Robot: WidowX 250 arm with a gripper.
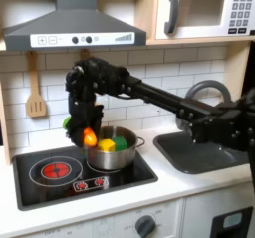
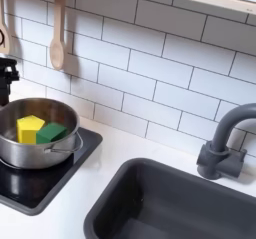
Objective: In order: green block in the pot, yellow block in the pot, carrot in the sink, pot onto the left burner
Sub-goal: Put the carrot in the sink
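Both blocks sit inside the pot (image 2: pixel 38 135), which reads as the first two steps being done: in the second exterior view the yellow block (image 2: pixel 29 127) lies toward the pot's far-left wall with the green block (image 2: pixel 52 132) tilted against it on its right, the two touching. The pot stands on the right half of the black cooktop (image 1: pixel 60 179), near the cooktop's back right corner, so the red left burner (image 1: pixel 56 169) beside it is free to receive the pot later. In the first exterior view the fingers (image 1: pixel 90 134) hang just above the pot's left rim, clenched on the carrot (image 1: pixel 90 137), its orange body showing between them with a bit of green at the upper left; that hold fits the third step, carrying it across to the sink (image 2: pixel 170 198). The sink is recessed into the bench's right part, well apart from the pot, with the dark curved faucet (image 2: pixel 222 143) at its back edge. The bench (image 2: pixel 108 158) is pale and smooth. Behind it runs white tile, with a wooden spatula (image 1: pixel 36 95) hung on it, a grey range hood (image 1: pixel 72 25) above and a microwave (image 1: pixel 204 10) at the upper right.
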